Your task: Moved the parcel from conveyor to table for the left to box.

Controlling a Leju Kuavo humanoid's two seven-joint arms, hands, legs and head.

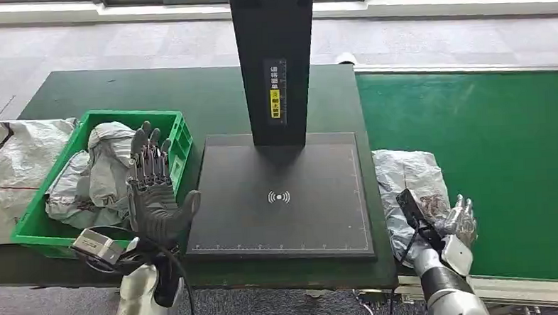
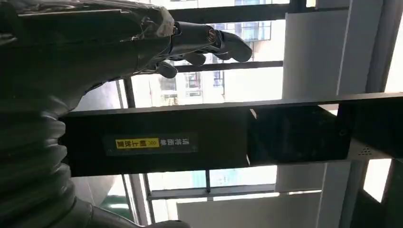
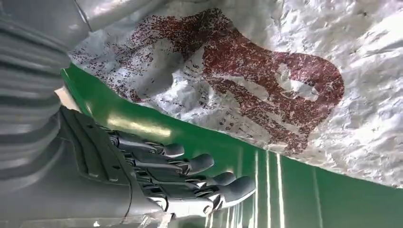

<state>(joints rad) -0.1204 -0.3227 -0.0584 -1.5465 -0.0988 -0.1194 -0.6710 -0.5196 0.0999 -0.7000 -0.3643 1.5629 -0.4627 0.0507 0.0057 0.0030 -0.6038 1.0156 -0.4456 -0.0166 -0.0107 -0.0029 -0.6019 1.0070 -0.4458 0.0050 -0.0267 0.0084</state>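
Conveyor (image 1: 488, 141), frame right. Table (image 1: 210, 104) centre-left; scanner plate (image 1: 281, 196) middle. Parcel (image 1: 408, 177) on conveyor's left edge. Right hand (image 1: 458, 221) beside parcel, fingers apart, empty: slide under, grip firmly. Left hand (image 1: 153, 184) raised, spread, empty.

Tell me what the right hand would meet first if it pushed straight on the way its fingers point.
Probably only bare green conveyor belt; the right hand lies beside the grey parcel, not aimed into it.
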